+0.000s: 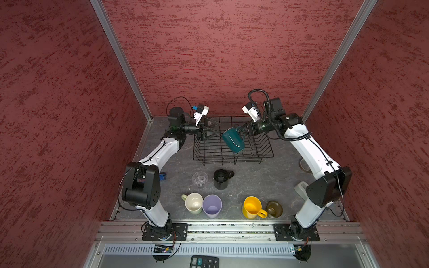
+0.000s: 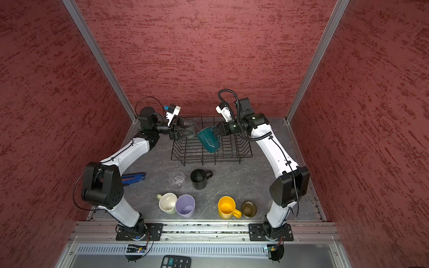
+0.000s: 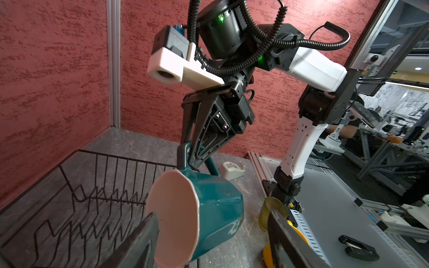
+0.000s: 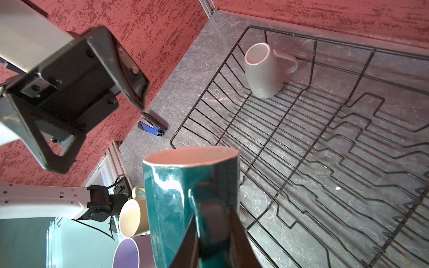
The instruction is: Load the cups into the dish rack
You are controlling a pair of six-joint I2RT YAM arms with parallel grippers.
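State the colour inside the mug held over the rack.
Pale pink, inside the teal mug, clearest in the left wrist view.

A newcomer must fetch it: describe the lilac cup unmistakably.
From the black wire dish rack, come forward to the front row of four. Second from the left, beside the pale-green mug, stands the lilac tumbler: upright, handleless, the only purple one.

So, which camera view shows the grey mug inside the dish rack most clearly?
The right wrist view: the grey mug shows whole there, rim and handle, in a corner of the dish rack. In both top views the left gripper covers part of it. The left wrist view does not show it.
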